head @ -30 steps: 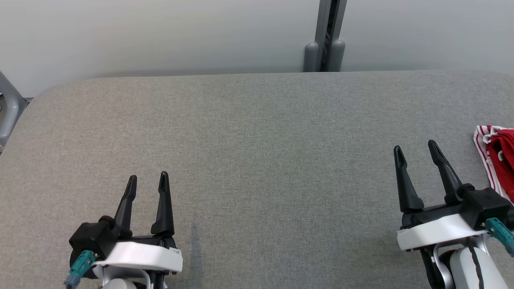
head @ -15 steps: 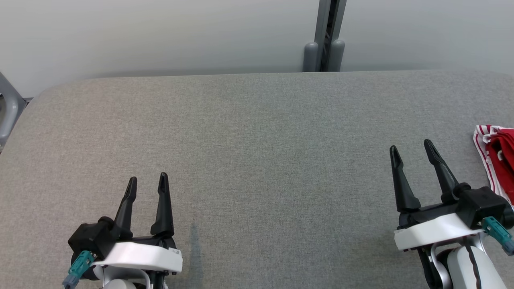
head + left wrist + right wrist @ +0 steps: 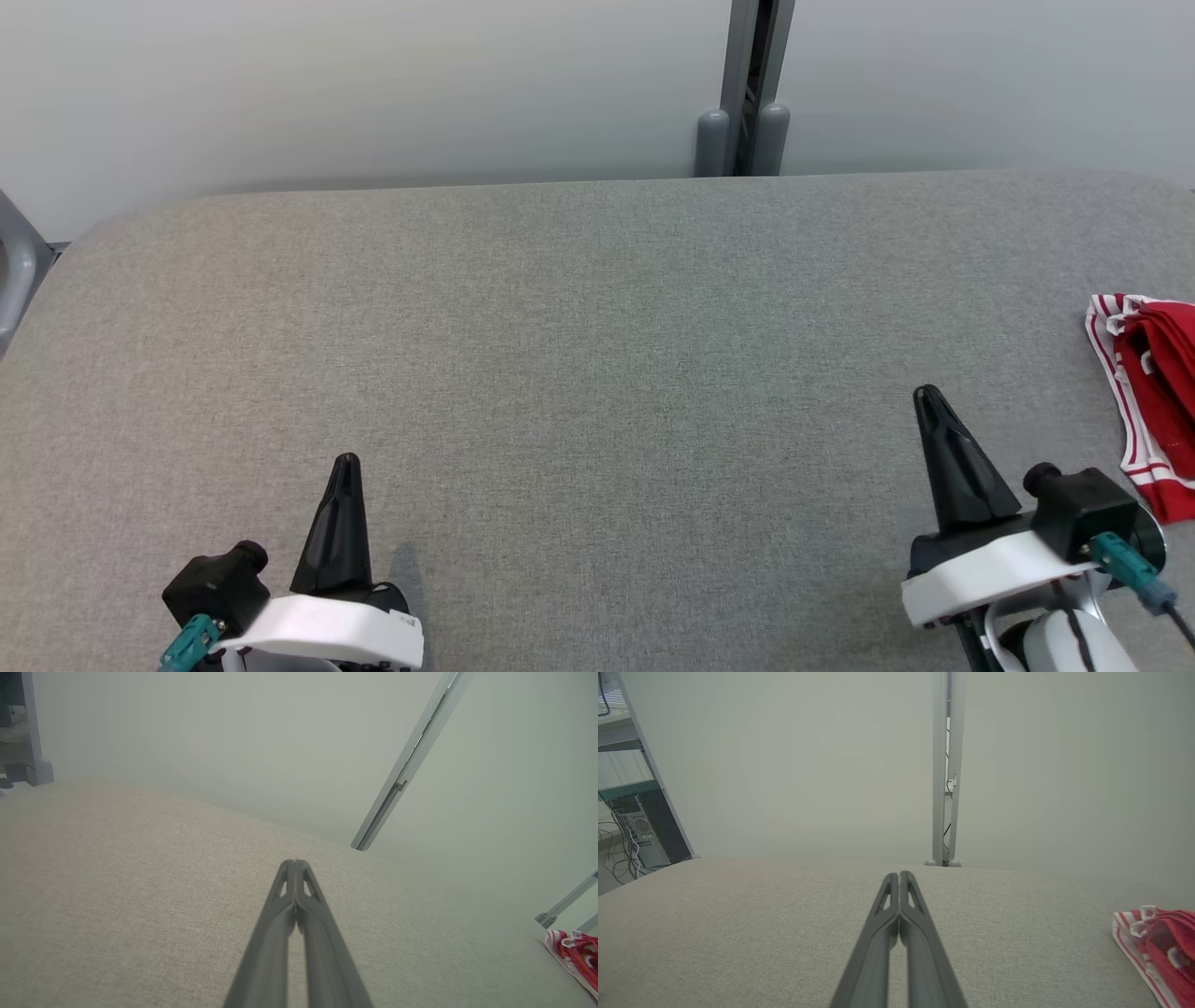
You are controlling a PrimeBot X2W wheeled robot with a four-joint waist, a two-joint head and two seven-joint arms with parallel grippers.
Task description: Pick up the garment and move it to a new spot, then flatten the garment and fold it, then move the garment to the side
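Grey cloth table point(image 3: 597, 355): my whole work surface, wide and flat.
Garment point(image 3: 1153, 392): red bunched heap, striped trim, three o'clock, against the right edge of my head view.
Right gripper point(image 3: 927, 403): fingers pressed together, empty, near the garment, not touching.
Left gripper point(image 3: 345, 464): likewise closed, empty, seven o'clock.
Risk: reaching with shut fingers, I'd likely shove the heap off the table.

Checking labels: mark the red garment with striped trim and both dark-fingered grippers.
red garment with striped trim point(image 3: 1172, 401), head view, red fabric.
left gripper point(image 3: 346, 464), head view, closed fingertips.
right gripper point(image 3: 928, 399), head view, closed fingertips.
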